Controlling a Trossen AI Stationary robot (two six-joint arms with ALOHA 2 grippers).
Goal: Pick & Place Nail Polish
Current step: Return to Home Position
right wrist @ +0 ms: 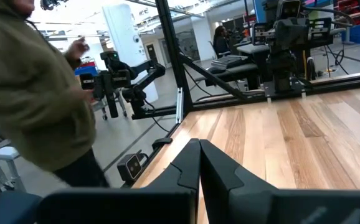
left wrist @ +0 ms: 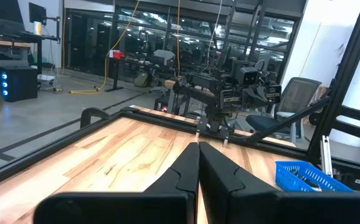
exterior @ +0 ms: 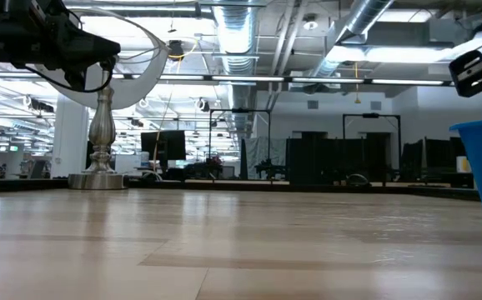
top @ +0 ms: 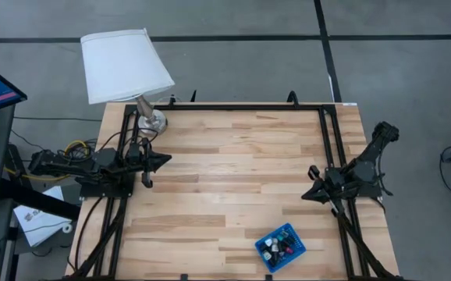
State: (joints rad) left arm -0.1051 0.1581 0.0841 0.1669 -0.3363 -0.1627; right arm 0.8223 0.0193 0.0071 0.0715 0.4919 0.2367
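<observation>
Two arms flank the wooden table [top: 225, 179] in the high view, with the left gripper [top: 163, 160] mid-left, the right gripper [top: 310, 193] mid-right and a lamp [top: 128, 66] upper left. At lower right the blue bin [top: 291, 229] holds the nail polish [top: 276, 248], tiny dark- and pale-capped bottles. The low view shows bare boards and ceiling ducts [exterior: 249, 33]. Both wrist views show fingers [left wrist: 183, 174] pressed together, empty. A person [right wrist: 30, 93] stands beyond the table.

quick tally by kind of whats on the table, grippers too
lamp: 1
blue bin: 1
nail polish bottles: several, in the blue bin, too small to count
grippers: 2 (left gripper, right gripper, both shut, holding nothing)
total: 4, plus the uncounted bottles
</observation>
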